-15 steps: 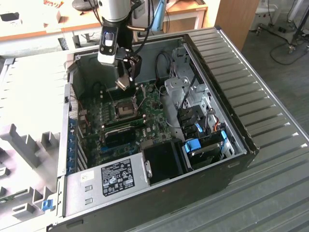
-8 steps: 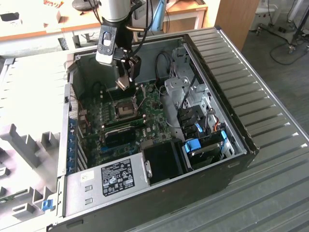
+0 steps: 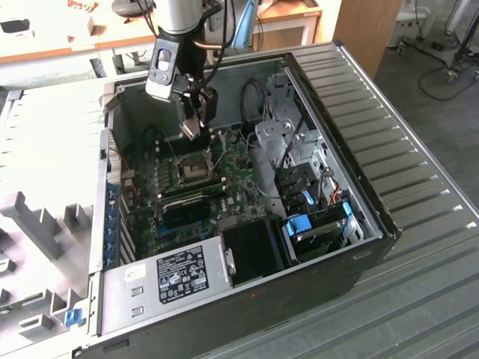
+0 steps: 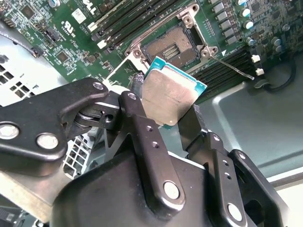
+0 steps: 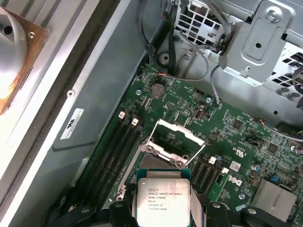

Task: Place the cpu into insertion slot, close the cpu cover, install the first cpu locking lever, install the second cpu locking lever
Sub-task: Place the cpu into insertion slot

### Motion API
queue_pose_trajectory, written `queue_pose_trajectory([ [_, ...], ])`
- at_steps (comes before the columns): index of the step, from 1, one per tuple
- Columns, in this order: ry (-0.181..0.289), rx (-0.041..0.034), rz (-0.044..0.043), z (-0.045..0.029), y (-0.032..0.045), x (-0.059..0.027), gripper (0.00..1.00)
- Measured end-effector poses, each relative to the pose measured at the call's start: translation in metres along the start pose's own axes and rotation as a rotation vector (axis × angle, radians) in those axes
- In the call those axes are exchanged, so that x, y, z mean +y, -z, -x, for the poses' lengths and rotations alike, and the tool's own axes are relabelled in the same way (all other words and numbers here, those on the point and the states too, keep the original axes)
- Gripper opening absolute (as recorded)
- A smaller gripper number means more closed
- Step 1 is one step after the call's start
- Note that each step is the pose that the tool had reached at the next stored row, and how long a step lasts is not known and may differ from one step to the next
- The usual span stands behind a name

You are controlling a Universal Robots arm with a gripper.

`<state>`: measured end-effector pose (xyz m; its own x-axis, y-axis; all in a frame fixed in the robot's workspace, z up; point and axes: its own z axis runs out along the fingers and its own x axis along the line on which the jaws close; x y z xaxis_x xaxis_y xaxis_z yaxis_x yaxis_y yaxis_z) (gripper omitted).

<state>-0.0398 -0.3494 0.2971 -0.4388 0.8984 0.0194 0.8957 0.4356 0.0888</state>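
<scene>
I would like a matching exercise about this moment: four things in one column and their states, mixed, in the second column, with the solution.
Things
1. cpu
2. insertion slot
3. cpu cover
4. pincer

States
A. raised open, standing up
B. shut on the cpu
C. empty, contacts bare
D. held in the air, not yet seated

Pairs: 1-D, 2-C, 3-A, 4-B
</scene>
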Motion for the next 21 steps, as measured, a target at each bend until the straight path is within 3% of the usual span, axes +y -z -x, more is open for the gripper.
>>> queue_pose_trajectory([
  [5,-0.004,-0.0005,0.0002,0.0,0.0,0.0,0.54],
  [9,-0.069,-0.0062,0.0014,0.0,-0.0003,-0.0001,0.54],
  [16,-0.076,-0.0069,0.0016,0.0,-0.0004,0.0,0.54],
  [21,-0.154,-0.0138,0.0031,0.0,-0.001,-0.0001,0.54],
])
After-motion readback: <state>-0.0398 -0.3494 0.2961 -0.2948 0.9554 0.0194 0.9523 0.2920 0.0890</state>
